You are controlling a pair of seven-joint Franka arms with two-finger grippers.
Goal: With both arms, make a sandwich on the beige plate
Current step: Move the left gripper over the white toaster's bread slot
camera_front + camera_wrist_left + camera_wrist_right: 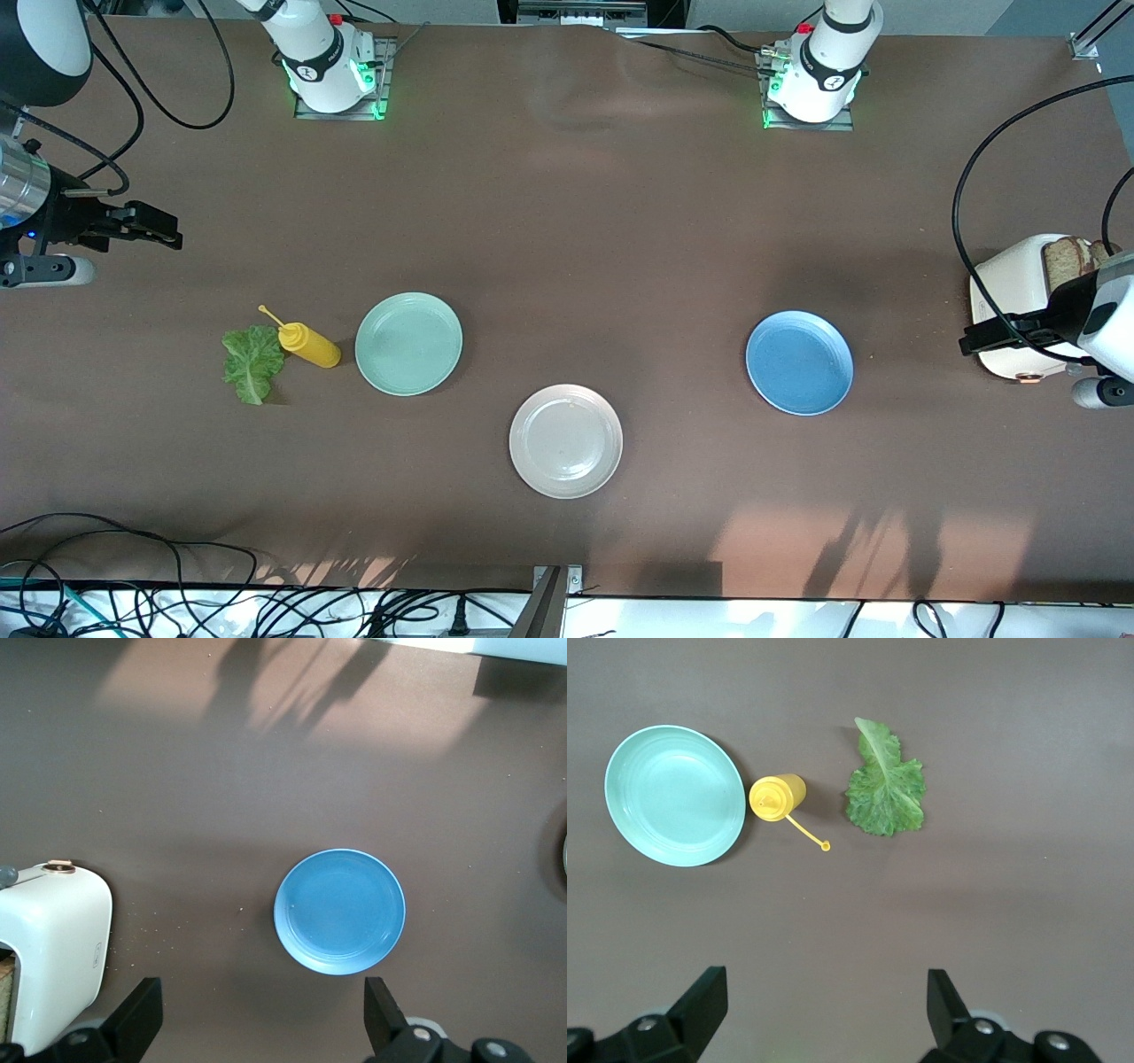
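Front view: I take the beige plate point(565, 440) as my landmark; it lies bare on the brown table point(567, 221), nearer the camera than every other dish. The mint-green plate point(408, 343) sits farther from the camera than the beige plate, toward the right arm's end, with the yellow squeeze bottle point(307, 344) just beside it and the lettuce leaf point(252, 362) touching or nearly touching the bottle. The blue plate point(799, 361) also lies farther from the camera than the beige plate, toward the left arm's end, and the white toaster point(1019, 306) stands well past it at that end, two bread slices point(1072, 259) standing in its slots. I see the right gripper point(151, 226) hanging in the air at the right arm's end of the table, well apart from the beige plate, and the left gripper point(997, 335) hanging over the toaster. Left wrist view: my left gripper's fingers point(142, 1014) stand spread wide with nothing between them, above the table between blue plate point(340, 911) and toaster point(53, 957). Right wrist view: my right gripper's fingers point(704, 1001) likewise stand spread and hold nothing, above bare table near the bottle point(778, 797), leaf point(884, 788) and mint-green plate point(675, 795).
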